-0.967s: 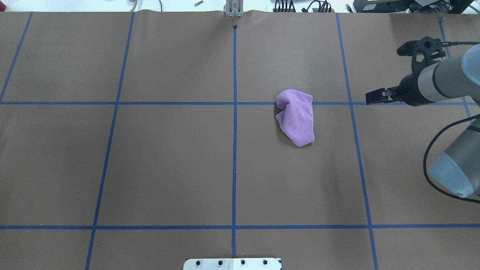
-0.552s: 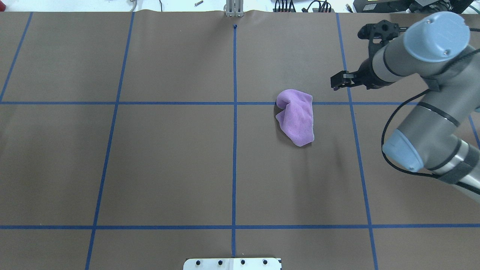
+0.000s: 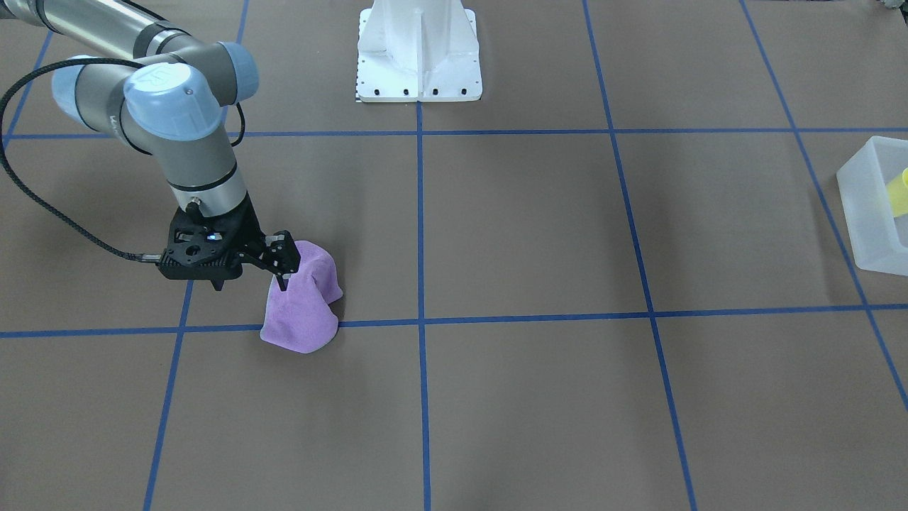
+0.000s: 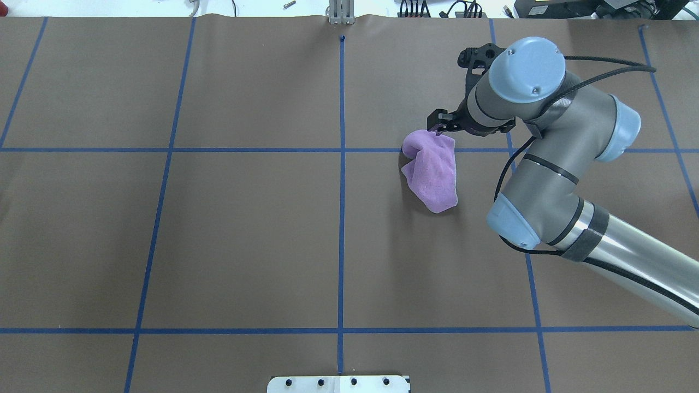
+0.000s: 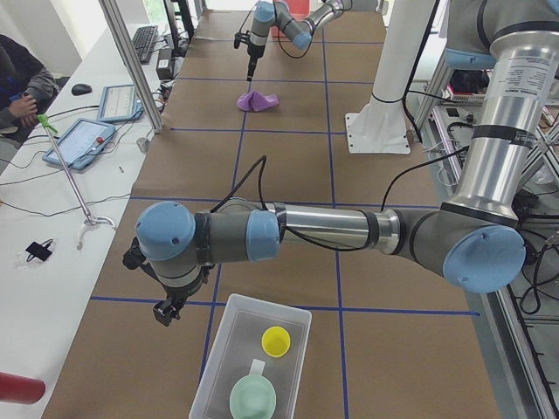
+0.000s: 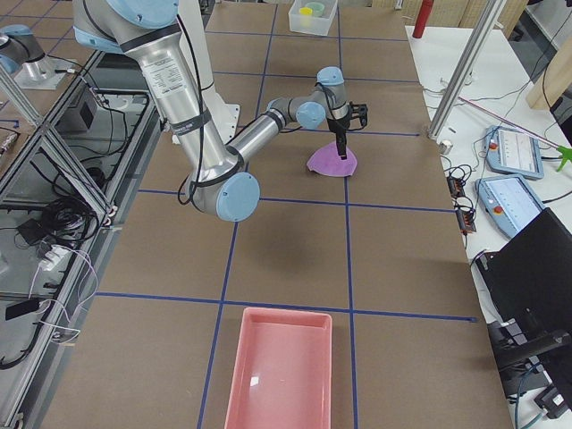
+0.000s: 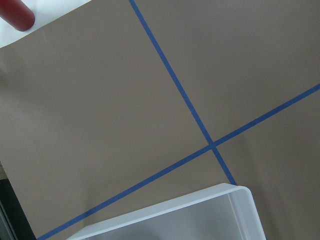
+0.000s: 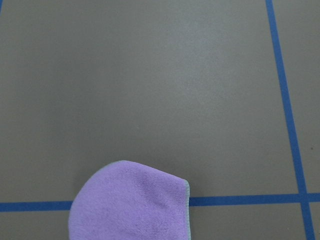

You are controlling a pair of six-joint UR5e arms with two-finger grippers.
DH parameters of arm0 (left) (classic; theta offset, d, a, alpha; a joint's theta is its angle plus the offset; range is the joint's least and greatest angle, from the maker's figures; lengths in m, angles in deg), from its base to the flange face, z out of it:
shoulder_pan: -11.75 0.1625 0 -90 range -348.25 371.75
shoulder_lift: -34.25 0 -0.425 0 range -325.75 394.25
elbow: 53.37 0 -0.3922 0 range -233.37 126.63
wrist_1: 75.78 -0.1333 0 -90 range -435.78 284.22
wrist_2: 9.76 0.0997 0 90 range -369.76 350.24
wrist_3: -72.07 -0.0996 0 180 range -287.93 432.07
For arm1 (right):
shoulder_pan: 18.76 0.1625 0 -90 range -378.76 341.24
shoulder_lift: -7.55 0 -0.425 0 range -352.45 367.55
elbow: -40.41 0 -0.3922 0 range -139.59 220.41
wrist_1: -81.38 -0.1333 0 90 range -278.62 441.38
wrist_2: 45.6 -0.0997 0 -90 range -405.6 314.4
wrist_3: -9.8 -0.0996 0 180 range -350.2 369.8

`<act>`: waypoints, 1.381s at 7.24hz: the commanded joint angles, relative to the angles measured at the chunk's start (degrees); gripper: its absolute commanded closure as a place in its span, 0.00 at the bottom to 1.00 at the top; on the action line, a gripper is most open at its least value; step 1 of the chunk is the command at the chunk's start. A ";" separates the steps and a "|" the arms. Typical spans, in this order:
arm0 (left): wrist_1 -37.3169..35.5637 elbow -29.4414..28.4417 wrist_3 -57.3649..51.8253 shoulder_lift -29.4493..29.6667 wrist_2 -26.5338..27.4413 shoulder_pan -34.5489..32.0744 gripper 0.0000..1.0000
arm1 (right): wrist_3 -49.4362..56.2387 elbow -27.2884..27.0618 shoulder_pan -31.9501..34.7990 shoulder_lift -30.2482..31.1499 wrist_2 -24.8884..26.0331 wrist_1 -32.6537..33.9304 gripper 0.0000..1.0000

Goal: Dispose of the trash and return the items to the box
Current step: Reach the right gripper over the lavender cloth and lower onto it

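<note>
purple cloth (image 3: 301,312) heaped on surface (image 3: 532,227), left of centre in front view, across blue tape line. Likely light, limp, fuzzy: grips well, drapes when lifted. Best hold: raised fold atop hump. Over its upper edge, right fingers (image 3: 284,273) look apart, clamping nothing. By box (image 5: 210,362), left fingers (image 5: 164,312): empty; open or closed, cannot tell. In box: cup (image 5: 277,340), bowl (image 5: 253,400).

The purple rag (image 3: 301,323) at the right tool (image 3: 283,284) is soft, fuzzy cloth. The worktop (image 3: 532,227) is matt brown paper with blue tape (image 3: 419,213). Beside the left tool (image 5: 164,312), the box (image 5: 249,327) is cloudy, smooth plastic.
</note>
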 commanded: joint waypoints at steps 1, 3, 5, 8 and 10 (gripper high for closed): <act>0.03 5.07 1.27 -1.73 0.07 0.10 0.02 | -4.12 1.11 -2.83 -0.61 1.61 -0.13 0.13; 0.46 6.05 1.27 -1.73 0.42 0.28 0.02 | -12.38 2.16 -4.33 -2.70 1.79 0.04 0.21; 0.64 6.14 1.18 -1.82 0.42 0.54 0.02 | -13.83 3.05 -4.07 -4.56 1.70 0.04 0.21; 3.53 6.23 1.27 -4.10 0.25 0.54 0.02 | -14.18 3.48 -4.06 -4.65 1.70 0.04 0.21; 4.33 6.67 1.18 -5.16 0.25 0.54 0.02 | -16.38 4.80 -6.52 -4.65 3.45 -0.13 0.24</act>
